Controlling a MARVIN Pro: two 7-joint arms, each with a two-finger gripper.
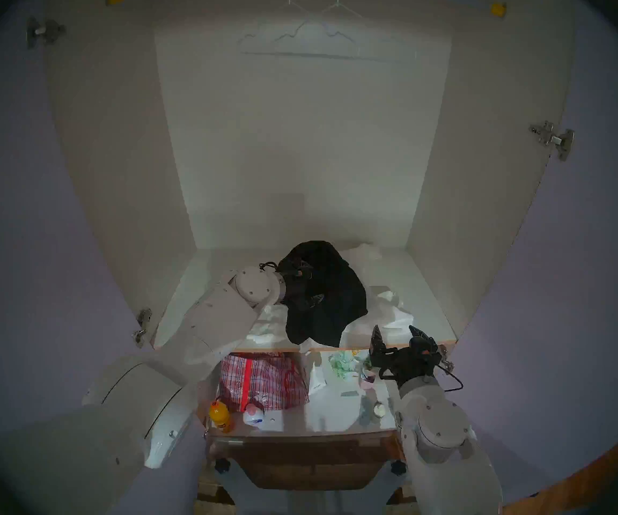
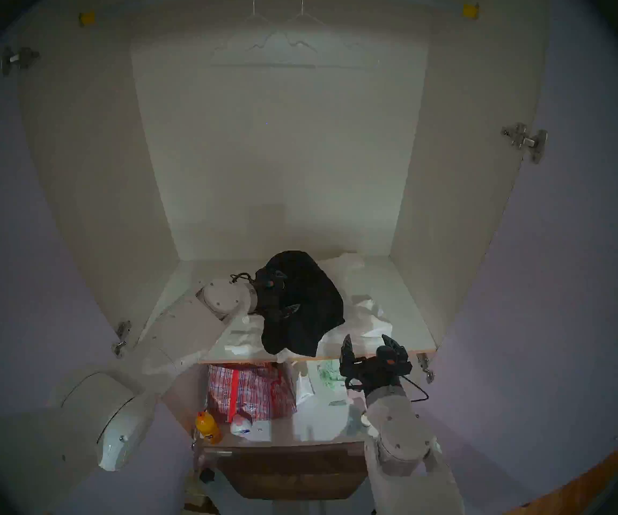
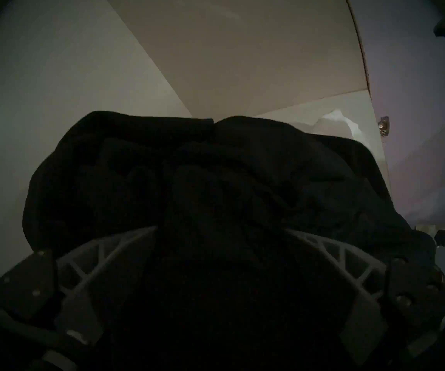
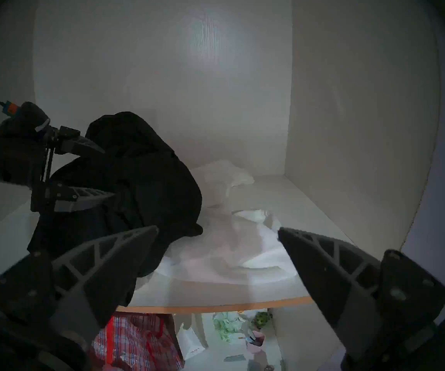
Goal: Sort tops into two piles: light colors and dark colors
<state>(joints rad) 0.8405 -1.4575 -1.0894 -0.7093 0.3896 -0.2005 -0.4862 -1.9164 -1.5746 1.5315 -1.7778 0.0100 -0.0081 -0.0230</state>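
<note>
The black top [image 1: 322, 291] lies bunched on the wardrobe shelf [image 1: 422, 302], heaped over the white tops [image 1: 385, 310] that spread beneath it and out to the right, with one more white fold near the back corner. Its front hem hangs slightly past the shelf's front edge. The left gripper [image 4: 103, 172] has its jaws set around a thick fold of the black cloth, one finger on either side; the left wrist view shows fabric filling the gap, though whether the jaws have pinched firmly or are only partway in I cannot tell. The right gripper [image 4: 216, 244] hovers in front of the shelf edge with jaws spread wide and nothing in them. Below the shelf sit a red-checked bag [image 1: 263, 380], an orange bottle [image 1: 220, 415] and other small clutter. The sorting looks barely begun, since dark still rests on light. The main risk, as I judge it, is that the jaws catch a layer of thin white cloth along with the black, dragging it into the wrong pile; a shallow bite could also let the heavy bunch slip off the shelf edge onto the clutter below.
</note>
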